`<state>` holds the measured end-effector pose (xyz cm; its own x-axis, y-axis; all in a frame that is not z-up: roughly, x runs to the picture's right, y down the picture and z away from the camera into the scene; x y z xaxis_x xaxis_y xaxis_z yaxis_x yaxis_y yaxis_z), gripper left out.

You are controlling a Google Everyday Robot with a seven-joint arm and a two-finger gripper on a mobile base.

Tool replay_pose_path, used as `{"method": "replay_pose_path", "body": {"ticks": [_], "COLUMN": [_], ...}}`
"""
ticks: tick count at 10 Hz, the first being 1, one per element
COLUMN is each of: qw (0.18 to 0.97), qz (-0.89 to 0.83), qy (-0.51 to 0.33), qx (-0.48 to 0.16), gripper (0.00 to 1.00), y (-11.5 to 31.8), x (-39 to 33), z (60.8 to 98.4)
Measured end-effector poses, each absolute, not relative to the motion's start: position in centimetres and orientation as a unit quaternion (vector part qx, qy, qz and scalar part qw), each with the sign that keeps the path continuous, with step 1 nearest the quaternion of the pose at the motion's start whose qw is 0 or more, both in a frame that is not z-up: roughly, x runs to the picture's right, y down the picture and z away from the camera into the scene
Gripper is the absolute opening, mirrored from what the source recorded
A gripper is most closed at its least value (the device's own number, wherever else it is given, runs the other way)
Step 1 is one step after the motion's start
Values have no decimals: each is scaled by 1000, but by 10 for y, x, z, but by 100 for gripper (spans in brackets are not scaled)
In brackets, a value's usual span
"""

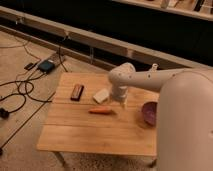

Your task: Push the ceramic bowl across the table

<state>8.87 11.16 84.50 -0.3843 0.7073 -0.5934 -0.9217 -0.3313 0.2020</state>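
Ceramic bowl [149, 113]: seated near the right edge of the counter [85, 135].
End effector [121, 104]: held left of it, apart; state cannot be told.

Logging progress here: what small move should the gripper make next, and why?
Probably move sideways toward the bowl until it makes contact: the gripper hangs over the table by the carrot, apart from the bowl.

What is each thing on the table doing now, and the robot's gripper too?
ceramic bowl: upright, near the edge of the table, untouched.
gripper: pointing down over the table, between whitish block and bowl, apart from the bowl.
orange stick: lying flat, mid-table.
whitish block: lying flat.
dark bar: lying flat.
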Motion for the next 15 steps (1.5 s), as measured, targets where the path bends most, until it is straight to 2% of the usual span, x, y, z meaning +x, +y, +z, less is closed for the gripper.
{"method": "replay_pose_path", "body": {"ticks": [4,8,15], "qw": [474,444,396], "qz": [814,829,854], "qy": [280,296,328], "qx": [-184,-168,-81], "gripper": [65,65,65], "y": [126,140,134], "x": [156,191,266], "z": [852,853,817]}}
